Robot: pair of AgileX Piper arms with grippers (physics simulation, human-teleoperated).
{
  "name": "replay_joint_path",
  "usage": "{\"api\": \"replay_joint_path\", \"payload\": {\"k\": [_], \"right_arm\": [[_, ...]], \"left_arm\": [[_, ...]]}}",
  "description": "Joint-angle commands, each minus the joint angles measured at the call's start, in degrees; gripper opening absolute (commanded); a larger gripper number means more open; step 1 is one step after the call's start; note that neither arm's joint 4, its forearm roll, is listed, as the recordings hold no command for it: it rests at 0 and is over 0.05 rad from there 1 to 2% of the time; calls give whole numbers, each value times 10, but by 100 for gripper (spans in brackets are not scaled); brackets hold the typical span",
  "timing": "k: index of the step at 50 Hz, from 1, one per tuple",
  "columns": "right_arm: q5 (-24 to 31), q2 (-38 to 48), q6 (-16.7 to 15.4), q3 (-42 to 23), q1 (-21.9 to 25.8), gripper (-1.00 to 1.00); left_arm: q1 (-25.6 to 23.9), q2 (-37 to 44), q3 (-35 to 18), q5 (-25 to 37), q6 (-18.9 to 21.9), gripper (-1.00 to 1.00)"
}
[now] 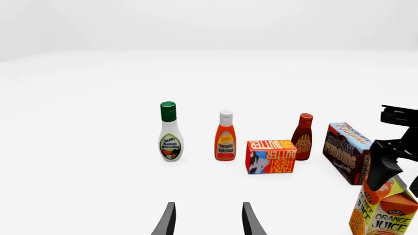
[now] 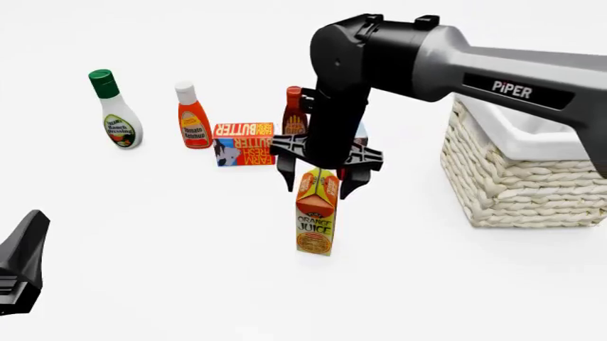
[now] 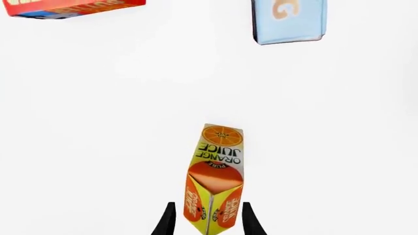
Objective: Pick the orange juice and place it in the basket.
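Observation:
The orange juice (image 2: pixel 316 213) is a tall orange and yellow gable-top carton standing upright mid-table; it also shows in the left wrist view (image 1: pixel 385 210) and the right wrist view (image 3: pixel 214 181). My right gripper (image 2: pixel 320 181) points straight down over it, open, with one finger on each side of the carton's gabled top and a small gap on both sides (image 3: pixel 209 221). The basket (image 2: pixel 531 170), cream wicker with a white cloth lining, stands to the right of the carton. My left gripper (image 1: pixel 209 223) is open and empty, low at the near left (image 2: pixel 28 234).
Behind the carton stands a row: ranch dressing bottle (image 2: pixel 116 110), ketchup bottle (image 2: pixel 192 117), butter box (image 2: pixel 244 144), BBQ sauce bottle (image 2: pixel 295 110) and brown chocolate pudding box (image 1: pixel 349 152). The pudding box, light blue on one face, lies beyond the carton, mostly hidden by my right arm in the front view.

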Motion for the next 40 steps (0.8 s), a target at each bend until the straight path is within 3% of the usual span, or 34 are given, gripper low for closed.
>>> {"api": "replay_joint_path", "payload": {"k": [1, 40], "right_arm": [[0, 7, 3, -3, 2, 100], [0, 28, -4, -6, -7, 100]], "left_arm": [[0, 0, 0, 0, 0, 100], [0, 0, 0, 0, 0, 100]]}}
